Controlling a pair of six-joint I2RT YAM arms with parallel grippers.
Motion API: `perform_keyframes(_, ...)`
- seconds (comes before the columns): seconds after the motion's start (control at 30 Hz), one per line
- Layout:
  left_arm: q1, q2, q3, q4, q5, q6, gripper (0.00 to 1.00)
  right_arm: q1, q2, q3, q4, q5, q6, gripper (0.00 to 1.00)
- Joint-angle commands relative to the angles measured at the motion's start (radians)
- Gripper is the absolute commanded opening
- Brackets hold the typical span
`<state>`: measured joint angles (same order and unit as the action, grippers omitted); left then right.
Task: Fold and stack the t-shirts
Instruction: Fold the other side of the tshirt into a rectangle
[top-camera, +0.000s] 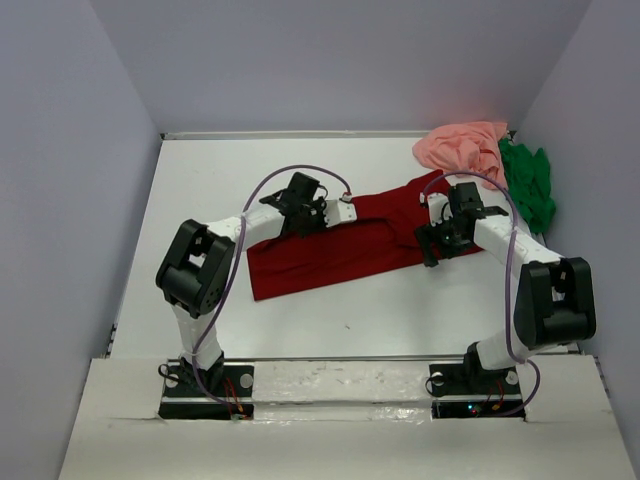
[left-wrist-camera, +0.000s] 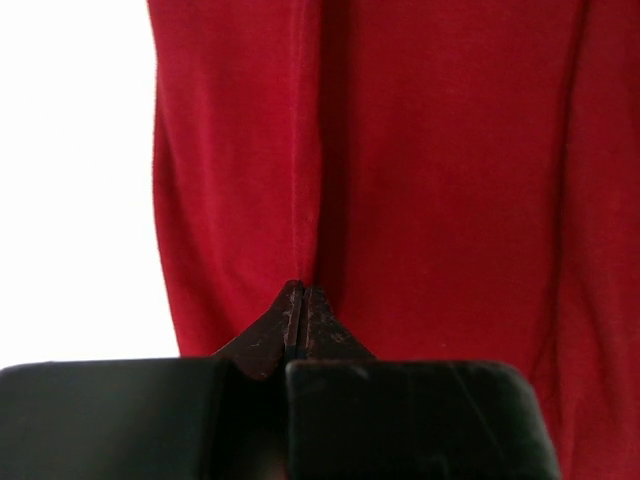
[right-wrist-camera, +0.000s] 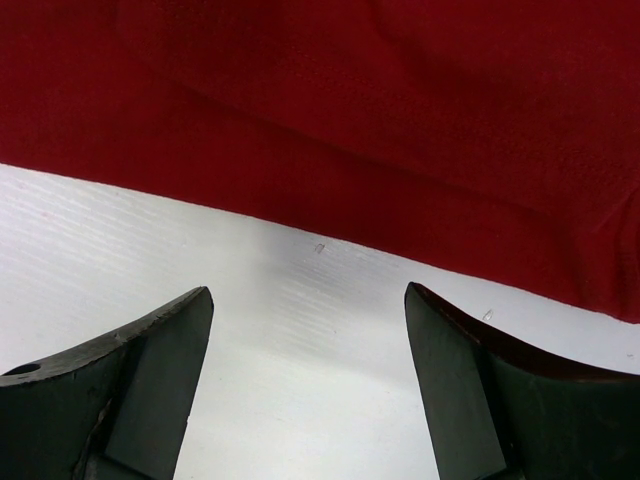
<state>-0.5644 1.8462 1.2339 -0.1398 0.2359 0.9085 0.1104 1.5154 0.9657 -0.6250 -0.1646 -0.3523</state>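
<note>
Now the dark red t-shirt (top-camera: 340, 245) lies spread in a long slanted band across the middle of the white bench (top-camera: 220, 170). One end reaches toward the left arm's base and the other rises toward the far right corner.

The left tool (top-camera: 345, 209) sits at the far edge of this shirt, about midway along it. In its wrist view the two fingers (left-wrist-camera: 300, 305) are pressed fully together. A ridge of the red cloth (left-wrist-camera: 420, 180) is pinched between their tips, and a crease runs away from that point.

The right tool (top-camera: 432, 248) hangs over the shirt's right end. Its wrist view shows the jaws spread wide with nothing between them (right-wrist-camera: 308, 300). Bare bench (right-wrist-camera: 200, 240) lies under the gap, and the shirt's hem (right-wrist-camera: 400, 120) crosses just beyond the fingertips without touching them.

The salmon pink t-shirt (top-camera: 462, 145) is bunched in a heap just past the red shirt's far right end. The green t-shirt (top-camera: 528, 180) is crumpled right beside it against the right wall, and the two heaps touch.
</note>
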Motion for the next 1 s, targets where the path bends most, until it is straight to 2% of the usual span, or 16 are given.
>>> perform_keyframes(0.0,-0.012,-0.039,-0.022,-0.03,0.005,0.012,0.0,-0.002,0.005,0.016,0.002,0.007,-0.008,0.82)
perform_keyframes(0.6,-0.057,0.056,-0.062,-0.012,-0.049,-0.01,0.01,-0.002,0.017,0.016,0.001,0.0,-0.008,0.82)
perform_keyframes(0.73,-0.063,0.082,-0.06,-0.015,-0.081,-0.013,0.1,-0.002,0.017,0.016,0.001,0.0,-0.008,0.83)
perform_keyframes(0.8,-0.063,0.091,-0.06,-0.015,-0.095,-0.014,0.21,-0.002,0.017,0.016,-0.001,0.0,-0.008,0.83)
perform_keyframes(0.9,-0.063,0.099,-0.059,-0.012,-0.104,-0.023,0.29,-0.002,0.017,0.016,-0.001,-0.003,-0.008,0.83)
perform_keyframes(0.97,-0.065,0.096,-0.059,-0.011,-0.104,-0.028,0.41,-0.002,0.014,0.016,-0.001,-0.001,-0.008,0.83)
